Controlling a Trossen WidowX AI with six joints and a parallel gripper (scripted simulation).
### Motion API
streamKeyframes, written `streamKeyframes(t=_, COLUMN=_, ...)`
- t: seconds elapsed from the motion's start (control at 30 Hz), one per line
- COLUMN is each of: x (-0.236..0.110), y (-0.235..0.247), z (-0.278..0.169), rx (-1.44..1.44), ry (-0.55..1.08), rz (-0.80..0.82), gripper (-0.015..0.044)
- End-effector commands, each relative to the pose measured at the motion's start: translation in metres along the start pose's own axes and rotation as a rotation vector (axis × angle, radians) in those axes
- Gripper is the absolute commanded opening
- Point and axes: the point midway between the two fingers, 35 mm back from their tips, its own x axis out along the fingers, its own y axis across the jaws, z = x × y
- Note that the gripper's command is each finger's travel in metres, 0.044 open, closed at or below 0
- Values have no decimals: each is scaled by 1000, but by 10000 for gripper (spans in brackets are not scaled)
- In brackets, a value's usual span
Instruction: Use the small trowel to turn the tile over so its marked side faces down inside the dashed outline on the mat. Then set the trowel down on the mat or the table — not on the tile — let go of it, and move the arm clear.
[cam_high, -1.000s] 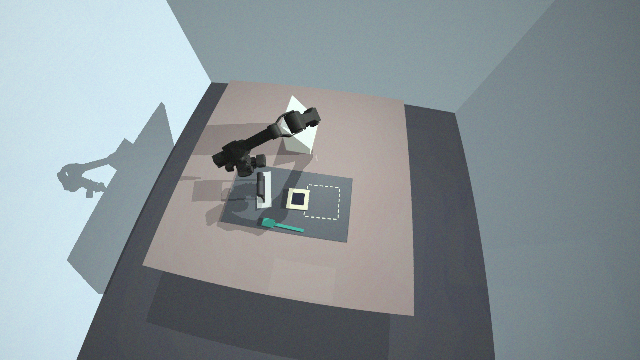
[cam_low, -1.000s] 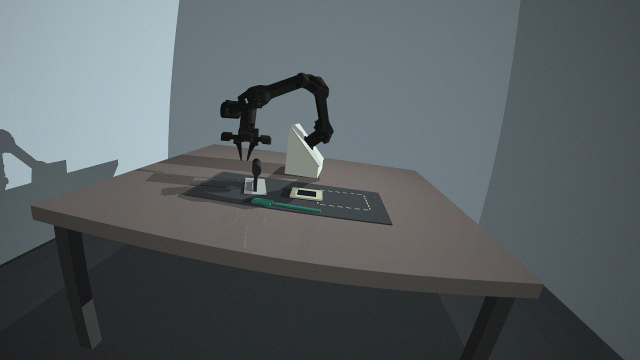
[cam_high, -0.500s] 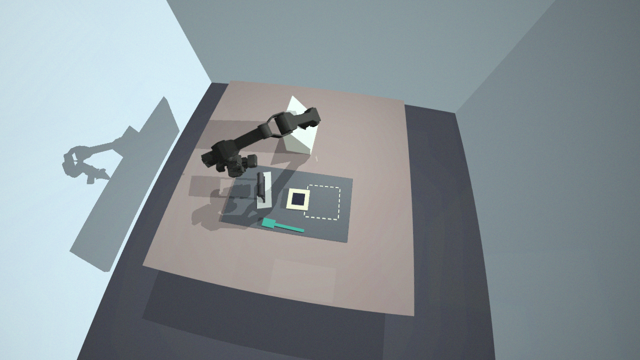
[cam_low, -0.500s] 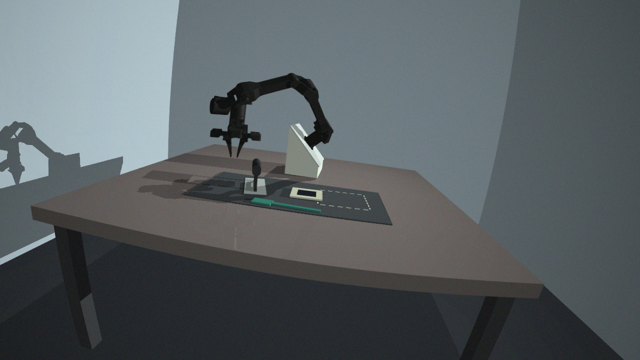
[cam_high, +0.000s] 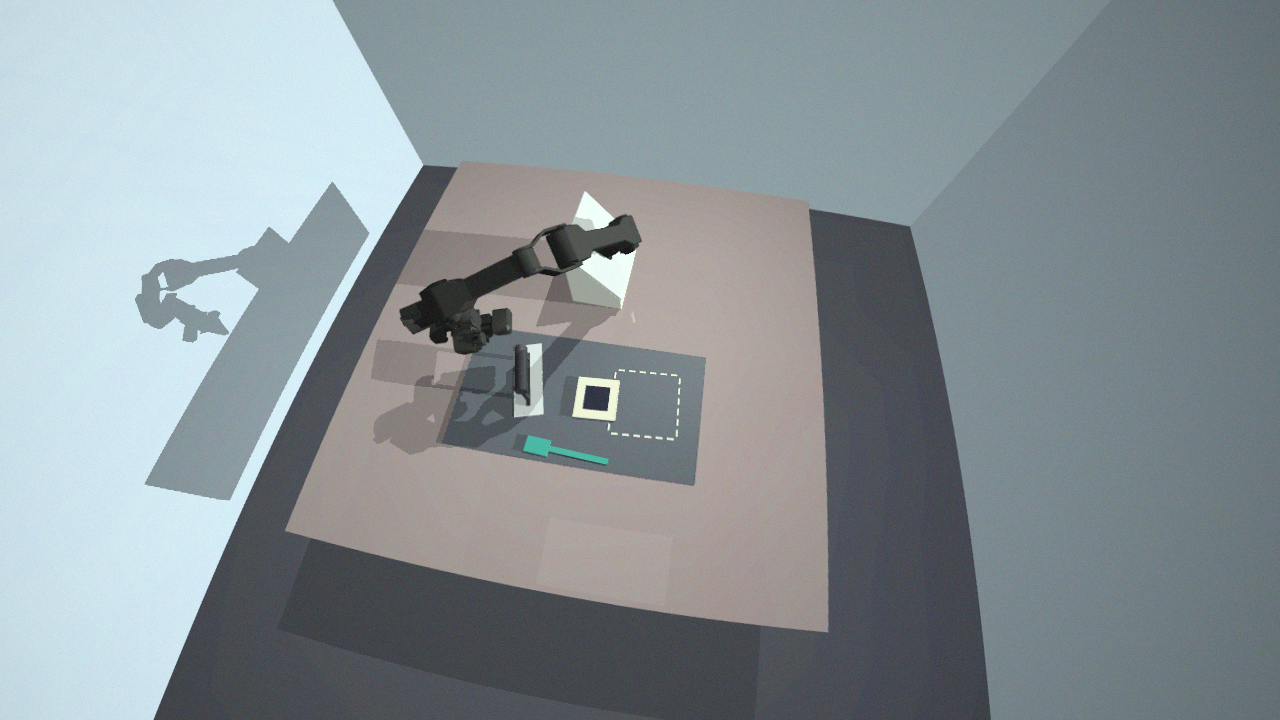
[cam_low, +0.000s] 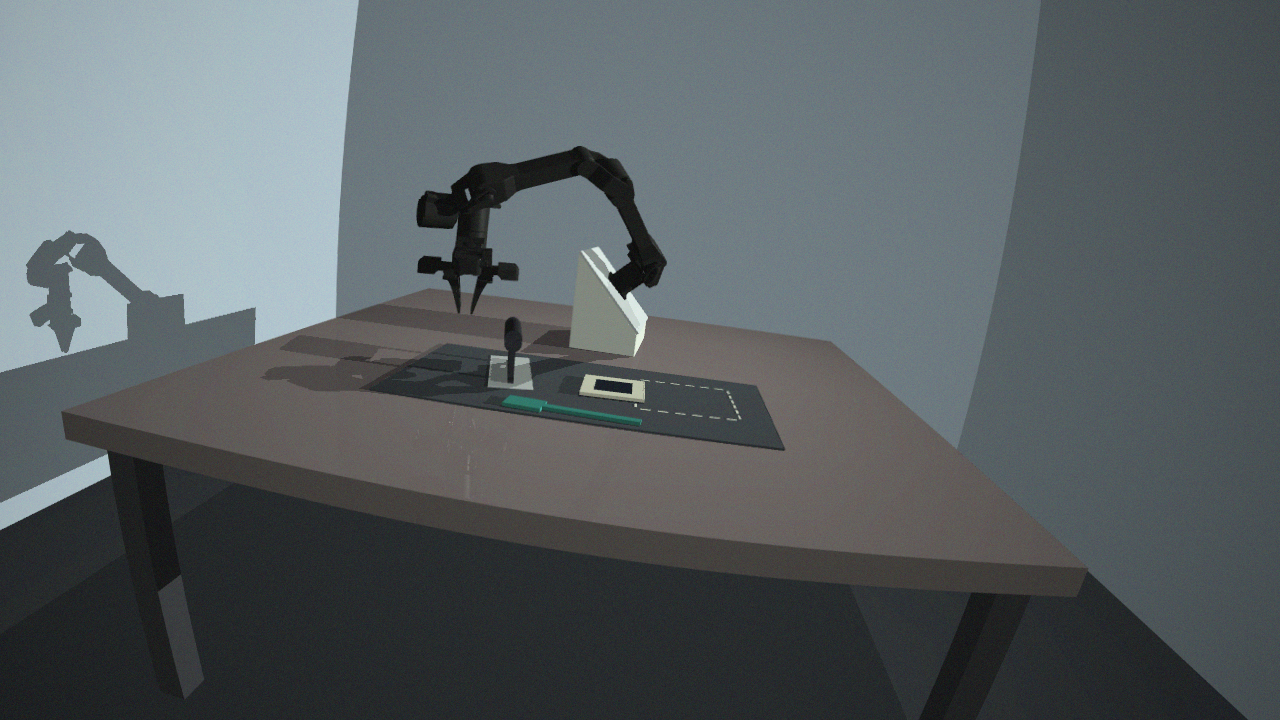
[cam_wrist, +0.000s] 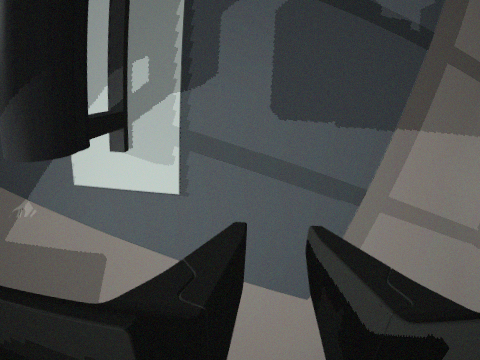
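Observation:
The small trowel (cam_high: 528, 380) (cam_low: 511, 365) (cam_wrist: 134, 174) rests on the left part of the dark mat (cam_high: 662, 461) (cam_low: 742, 434), its pale blade flat and its dark handle sticking up. My gripper (cam_high: 463, 342) (cam_low: 469, 308) (cam_wrist: 276, 236) hangs above the mat's back left edge, apart from the trowel, with its fingers narrow and nothing between them. The cream tile (cam_high: 597, 397) (cam_low: 612, 386) lies with its dark marked side up, just left of the dashed outline (cam_high: 678, 402) (cam_low: 739, 404).
A teal flat tool (cam_high: 563, 452) (cam_low: 572, 410) lies along the mat's front edge. A white wedge block (cam_high: 595, 277) (cam_low: 599, 313) stands behind the mat and carries the arm's base. The mat lies on a brown table (cam_high: 716, 555) (cam_low: 805, 501).

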Motion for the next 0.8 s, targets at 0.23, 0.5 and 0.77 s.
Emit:
streamKeyframes(t=0.23, x=0, y=0, z=0, rx=0, ry=0, rz=0, gripper=100)
streamKeyframes(t=0.5, x=0, y=0, z=0, rx=0, ry=0, rz=0, gripper=48)
streamKeyframes(t=0.77, x=0, y=0, z=0, rx=0, ry=0, rz=0, gripper=0)
